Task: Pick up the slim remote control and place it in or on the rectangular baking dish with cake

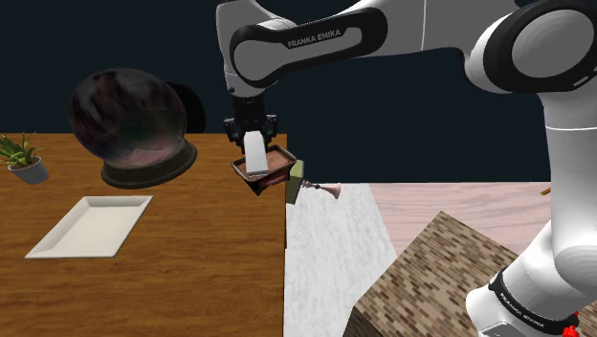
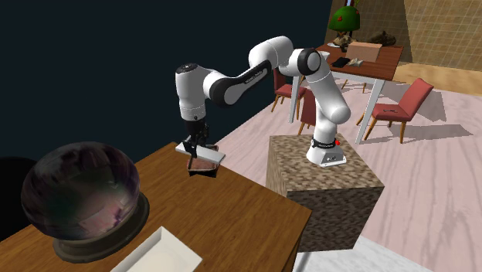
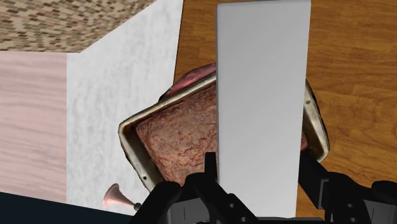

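1. Fingers (image 3: 315,179) of the black pincer (image 3: 257,175) are pressed against the two long edges of the slim remote control (image 3: 262,95), so the pincer is closed on it and nothing else is held.
2. The remote is drawn as a plain pale grey slab and is carried directly over the baking dish (image 3: 129,143), crossing above its brown cake (image 3: 178,137).
3. Whether the remote's far end touches the cake or the dish's rim cannot be told.
4. The dish is set at the very edge of the wooden surface (image 1: 182,278), with pale floor seen past the dish's outer side.
5. A small pinkish horn-shaped thing (image 1: 327,189) is seen near the dish, beyond that edge.
6. A dark glassy dome (image 1: 129,124) on a round base is stood well apart from the dish on the same surface.
7. A flat white tray (image 1: 91,225) is laid farther from the dish than the dome's base, and a potted plant (image 1: 24,161) is placed farthest from the dish.
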{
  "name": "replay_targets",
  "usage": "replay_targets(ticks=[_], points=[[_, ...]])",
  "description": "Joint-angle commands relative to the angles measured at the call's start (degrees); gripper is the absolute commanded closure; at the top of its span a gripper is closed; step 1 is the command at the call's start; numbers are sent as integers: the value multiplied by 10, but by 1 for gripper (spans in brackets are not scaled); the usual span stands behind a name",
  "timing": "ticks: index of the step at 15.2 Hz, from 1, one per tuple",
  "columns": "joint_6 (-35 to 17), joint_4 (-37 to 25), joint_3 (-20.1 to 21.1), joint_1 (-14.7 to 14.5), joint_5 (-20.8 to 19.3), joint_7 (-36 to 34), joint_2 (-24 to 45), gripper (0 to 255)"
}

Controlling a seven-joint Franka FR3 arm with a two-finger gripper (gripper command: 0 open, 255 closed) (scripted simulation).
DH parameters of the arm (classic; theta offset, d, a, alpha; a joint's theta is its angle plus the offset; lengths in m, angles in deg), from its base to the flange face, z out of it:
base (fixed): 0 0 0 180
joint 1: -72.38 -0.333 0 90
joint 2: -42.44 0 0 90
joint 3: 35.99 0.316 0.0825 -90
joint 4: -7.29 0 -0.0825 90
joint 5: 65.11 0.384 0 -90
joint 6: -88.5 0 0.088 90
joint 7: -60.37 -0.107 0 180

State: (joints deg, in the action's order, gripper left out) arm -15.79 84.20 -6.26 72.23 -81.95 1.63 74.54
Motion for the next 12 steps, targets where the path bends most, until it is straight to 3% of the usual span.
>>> replay_targets(ticks=[1,6,10,12], points=[[0,0,0,0,0,0,0,0],[0,0,0,0,0,0,0,0],[72,-73,3,-12,4,7,-2,0],[72,-73,3,-12,4,7,-2,0]])
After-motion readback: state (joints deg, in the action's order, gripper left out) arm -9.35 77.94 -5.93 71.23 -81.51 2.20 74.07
